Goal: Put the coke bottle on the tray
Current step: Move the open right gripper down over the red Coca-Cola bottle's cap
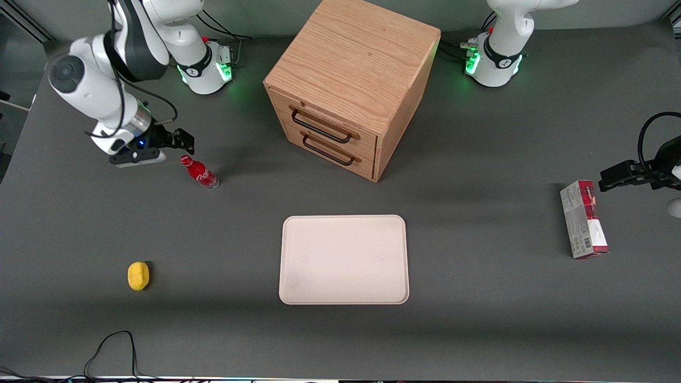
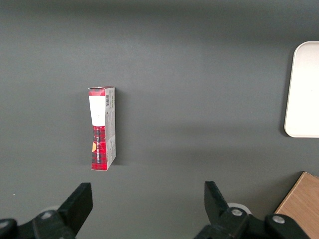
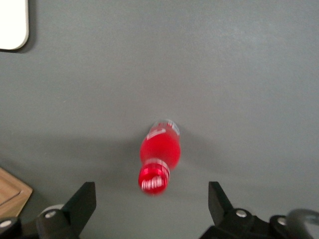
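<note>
Gripper (image 1: 139, 155) open, hovering beside upright coke bottle (image 1: 199, 173), upper left of front frame. Advice: centre the fingers astride the body, descend, close; tray (image 1: 344, 259) awaits mid-frame.

Coke bottle (image 1: 200, 173) shows white script on its red body, front view, reads approx. "Co…", rest not legible. Cap has white marks in the right wrist view, unreadable. Red-and-grey carton (image 1: 583, 219) carries a barcode and small print, too small to read. End effector (image 1: 159, 146) just beside the bottle, fingers spread wide; no text on it.
</note>
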`<action>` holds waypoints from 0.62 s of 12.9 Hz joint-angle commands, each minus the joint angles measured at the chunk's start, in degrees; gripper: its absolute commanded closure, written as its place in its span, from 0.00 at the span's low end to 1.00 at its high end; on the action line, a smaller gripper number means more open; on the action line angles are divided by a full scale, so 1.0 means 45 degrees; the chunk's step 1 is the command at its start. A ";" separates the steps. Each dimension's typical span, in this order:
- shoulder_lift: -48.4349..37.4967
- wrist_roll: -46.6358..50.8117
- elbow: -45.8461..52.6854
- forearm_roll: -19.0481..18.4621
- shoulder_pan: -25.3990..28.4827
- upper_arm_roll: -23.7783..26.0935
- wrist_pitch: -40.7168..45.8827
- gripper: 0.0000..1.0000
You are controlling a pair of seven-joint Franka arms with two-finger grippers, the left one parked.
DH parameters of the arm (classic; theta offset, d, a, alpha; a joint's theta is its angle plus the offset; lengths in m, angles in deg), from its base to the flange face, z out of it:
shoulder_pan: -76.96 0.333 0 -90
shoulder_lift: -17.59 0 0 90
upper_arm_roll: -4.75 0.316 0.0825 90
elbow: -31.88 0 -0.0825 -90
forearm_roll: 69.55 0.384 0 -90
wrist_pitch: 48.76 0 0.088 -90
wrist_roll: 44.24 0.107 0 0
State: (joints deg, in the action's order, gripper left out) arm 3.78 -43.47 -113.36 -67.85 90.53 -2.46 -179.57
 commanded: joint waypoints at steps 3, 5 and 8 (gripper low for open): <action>0.0646 -0.0191 -0.0205 -0.0181 0.0130 -0.0095 -0.0813 0.00; 0.0587 -0.0210 -0.0265 -0.0181 0.0130 -0.0095 -0.0814 0.00; 0.0432 -0.0210 -0.0458 -0.0181 0.0130 -0.0095 -0.0814 0.01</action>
State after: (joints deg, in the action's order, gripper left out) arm 7.42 -43.48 -113.74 -67.85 90.75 -2.46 -182.52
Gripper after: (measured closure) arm 0.000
